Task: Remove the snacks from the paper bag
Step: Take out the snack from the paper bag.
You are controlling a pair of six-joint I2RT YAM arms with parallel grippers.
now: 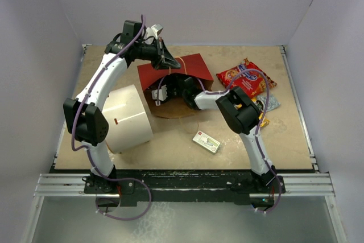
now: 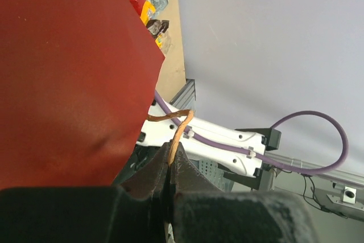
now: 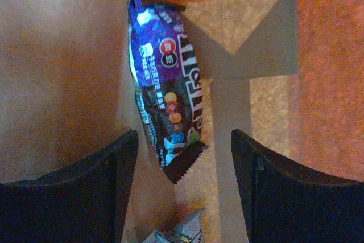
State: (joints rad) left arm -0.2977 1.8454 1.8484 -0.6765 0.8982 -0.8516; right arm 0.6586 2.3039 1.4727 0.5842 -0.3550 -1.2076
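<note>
Paper bag [image 1: 190, 68]: lies on its side on the counter [image 1: 170, 146], red outside up, mouth towards the arm bases.
Left pincer [image 2: 170, 160]: clamped tight on the bag's thin twisted handle [image 2: 177, 132], at the bag's far top edge.
Right pincer [image 3: 183, 140]: reaches in through the bag's mouth, jaws wide, gripping nothing.
Candy packet [image 3: 165, 83]: purple and brown, deep inside the bag against the kraft lining, straight ahead of the right pincer; its lower corner sits between the two fingertips.
Pale scrap [image 3: 177, 233]: inside the bag, below the packet; possibly another wrapper, too cropped to tell.
Red cookie bag [image 1: 245, 79]: on the counter right of the bag, smaller packs [image 1: 266, 106] beside it.
White cylinder [image 1: 128, 119]: on its side, left of the bag.
Small box [image 1: 206, 141]: in front of the bag's mouth, apart from it.
</note>
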